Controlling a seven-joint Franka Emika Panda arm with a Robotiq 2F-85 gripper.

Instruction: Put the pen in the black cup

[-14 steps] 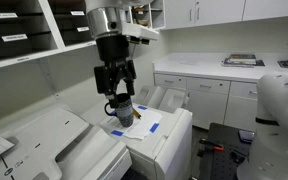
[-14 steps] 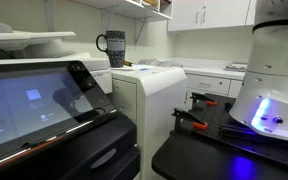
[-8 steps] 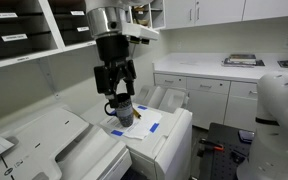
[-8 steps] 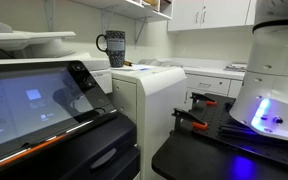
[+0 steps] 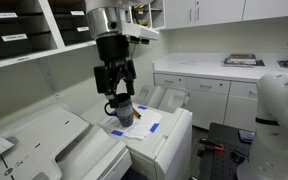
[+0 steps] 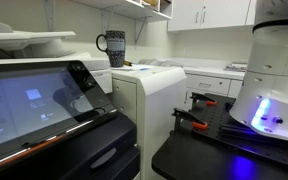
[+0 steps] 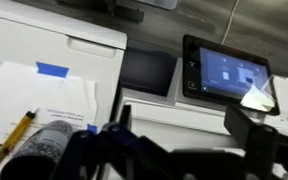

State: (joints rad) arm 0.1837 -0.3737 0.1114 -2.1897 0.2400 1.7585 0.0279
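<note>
The black cup stands upright on the white printer top, on a sheet of paper held by blue tape. It also shows in an exterior view with its handle to the left, and in the wrist view at the lower left. The pen lies flat on the paper just beside the cup. My gripper hangs high and to the side of the cup. In the wrist view its jaws are wide apart with nothing between them.
A copier with a lit touchscreen stands next to the printer; its panel shows in the wrist view. Shelf cubbies hang on the wall behind. A counter with cabinets and a white machine stand nearby.
</note>
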